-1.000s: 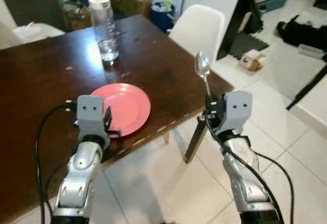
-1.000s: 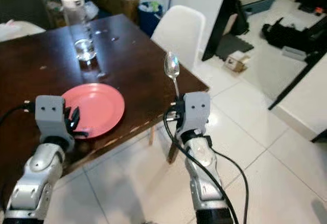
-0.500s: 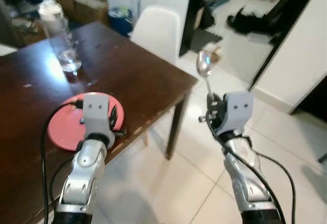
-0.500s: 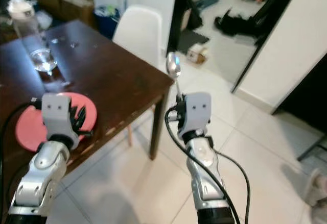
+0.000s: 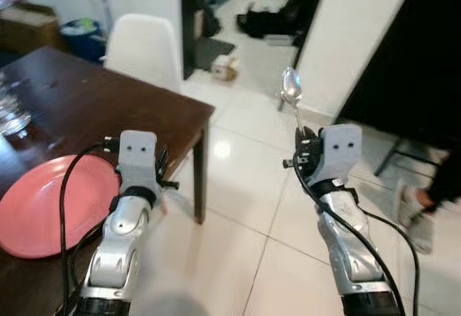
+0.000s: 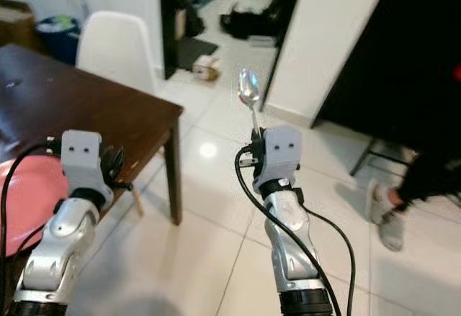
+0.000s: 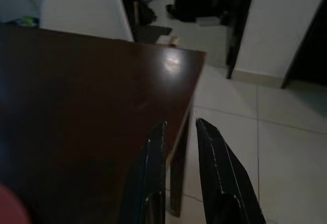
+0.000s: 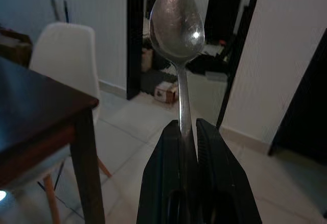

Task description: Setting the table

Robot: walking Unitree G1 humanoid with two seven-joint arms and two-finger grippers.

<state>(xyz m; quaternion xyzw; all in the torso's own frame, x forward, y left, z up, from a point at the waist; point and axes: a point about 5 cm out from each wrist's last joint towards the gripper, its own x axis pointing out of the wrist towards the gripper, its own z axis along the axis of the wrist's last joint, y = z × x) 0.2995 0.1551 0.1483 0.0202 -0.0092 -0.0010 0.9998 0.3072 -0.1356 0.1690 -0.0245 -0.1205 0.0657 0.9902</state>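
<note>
Resting at the table's [image 5: 86, 107] near edge, the plate [image 5: 50, 204] waits for cutlery; left gripper [image 7: 179, 147] hovers empty, jaws slightly apart; right gripper [image 8: 187, 137] pinches the spoon [image 5: 291, 89] upright, off over the floor, likely for carrying.

Dark wooden table [image 5: 108, 107] on my left, white tile floor [image 5: 245, 208] to the right.

I've got a pink plate [image 5: 50, 204] lying flat near the table's front edge, and the base of a clear bottle [image 5: 11, 118] standing further back at the frame's edge. On the floor, a white chair [image 5: 140, 50] sits at the table's far side.
</note>
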